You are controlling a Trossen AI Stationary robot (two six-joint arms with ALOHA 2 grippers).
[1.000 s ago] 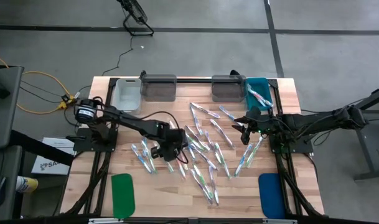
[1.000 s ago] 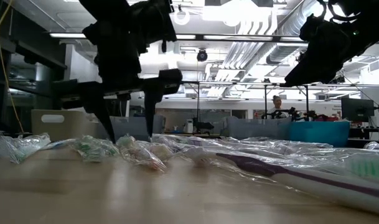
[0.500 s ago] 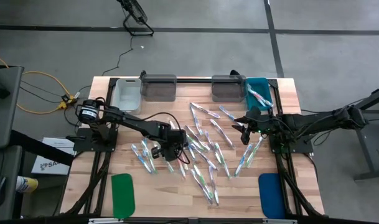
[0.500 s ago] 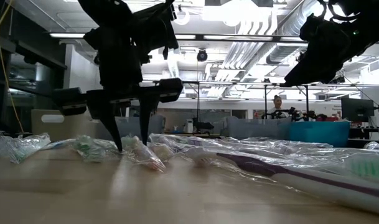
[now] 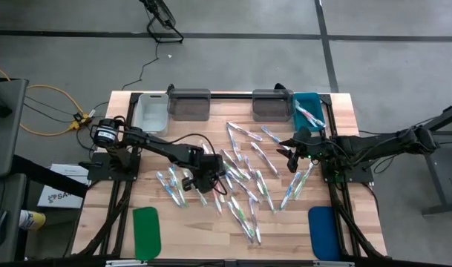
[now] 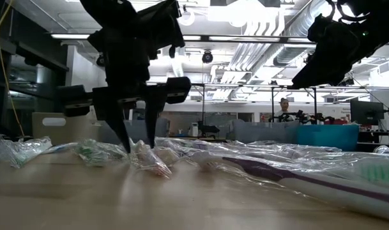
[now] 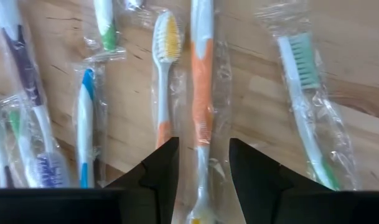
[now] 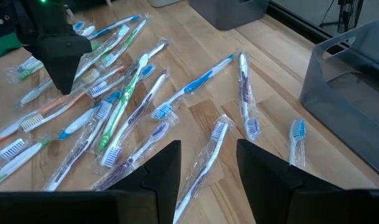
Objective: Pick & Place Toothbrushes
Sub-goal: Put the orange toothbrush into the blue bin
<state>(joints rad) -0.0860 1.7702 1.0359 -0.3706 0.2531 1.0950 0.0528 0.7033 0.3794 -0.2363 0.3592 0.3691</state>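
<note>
Now, room: open workshop beyond the tabletop, ceiling ducts and light strips; a person (image 6: 284,105) far back.
Tabletop (image 5: 211,237): pale wood planks; grey bins and a teal bin (image 5: 309,110) line the far edge, probably the drop points; green pad (image 5: 146,231) and blue pad (image 5: 321,231) at the near edge.
Toothbrushes (image 5: 244,182): loose, clear-wrapped, scattered mid-table, so each needs a single pick; a few already in the teal bin.
Left gripper (image 5: 198,180): down in the pile's left part, fingers (image 7: 158,173) narrowed around an orange-handled toothbrush (image 7: 201,93), apparently for a grasp; whether they pinch it yet I cannot tell.
Right gripper (image 5: 292,158): hovers near the teal bin, waiting; fingers (image 8: 161,171) apart, holding nothing.
</note>
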